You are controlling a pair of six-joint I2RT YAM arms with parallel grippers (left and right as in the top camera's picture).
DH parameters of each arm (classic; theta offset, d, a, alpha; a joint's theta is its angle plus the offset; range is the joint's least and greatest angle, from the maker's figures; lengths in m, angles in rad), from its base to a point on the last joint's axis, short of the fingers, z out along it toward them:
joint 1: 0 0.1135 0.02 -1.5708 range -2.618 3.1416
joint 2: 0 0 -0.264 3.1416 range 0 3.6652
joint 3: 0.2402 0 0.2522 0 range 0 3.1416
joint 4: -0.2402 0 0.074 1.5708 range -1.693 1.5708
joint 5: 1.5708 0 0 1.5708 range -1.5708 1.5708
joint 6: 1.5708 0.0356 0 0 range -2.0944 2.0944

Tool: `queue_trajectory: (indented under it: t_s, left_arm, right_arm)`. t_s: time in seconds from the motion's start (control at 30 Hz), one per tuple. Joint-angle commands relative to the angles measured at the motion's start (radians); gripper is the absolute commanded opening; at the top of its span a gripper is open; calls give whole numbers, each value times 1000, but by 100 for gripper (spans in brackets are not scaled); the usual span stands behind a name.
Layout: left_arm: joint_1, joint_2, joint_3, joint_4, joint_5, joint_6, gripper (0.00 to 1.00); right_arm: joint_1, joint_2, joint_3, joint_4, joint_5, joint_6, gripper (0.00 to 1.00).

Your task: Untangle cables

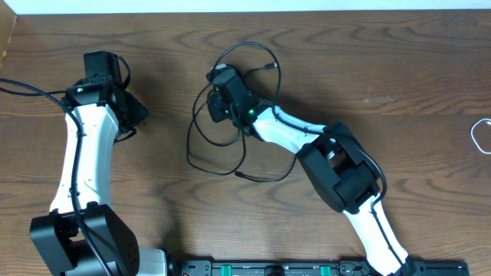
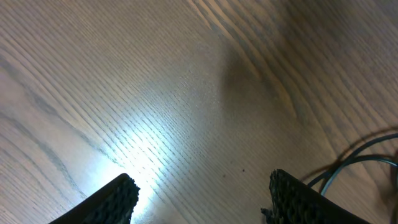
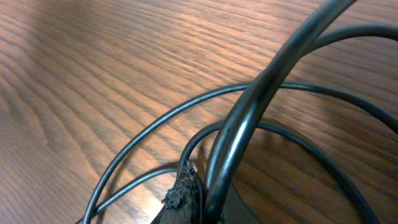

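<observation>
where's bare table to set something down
Free: the wide table between the right arm and the white cable; a narrower strip between the left gripper and the black cables. Crowded around the right gripper, amid those cables.

Two robot arms are counted: the left arm [image 1: 80, 153] at the left of the overhead frame and the right arm [image 1: 288, 132] right of centre. One end effector is carried by each, two in all: the left end effector [image 2: 202, 199] and the right end effector [image 1: 217, 90]. One tangle of black cables [image 1: 247, 44] is seen at upper centre; its separate cords cannot be counted. One white cable [image 1: 473, 136] is seen at the right edge, and one tabletop [image 1: 383, 61].
</observation>
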State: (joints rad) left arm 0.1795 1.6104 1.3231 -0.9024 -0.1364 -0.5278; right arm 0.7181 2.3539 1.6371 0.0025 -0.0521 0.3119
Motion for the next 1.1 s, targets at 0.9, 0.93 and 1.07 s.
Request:
queue_trajectory:
  t_s: [0.9,0.93,1.07]
  left_arm:
    - [-4,6,6,52,1075,177,69]
    - [-6,6,6,51,1087,158,69]
    - [-9,6,6,51,1097,46,69]
  right_arm:
    - [-155,-591,3,-374,-303,14,1]
    - [-158,-591,3,-369,-326,14,1]
    - [-161,-591,3,-368,-332,25,1]
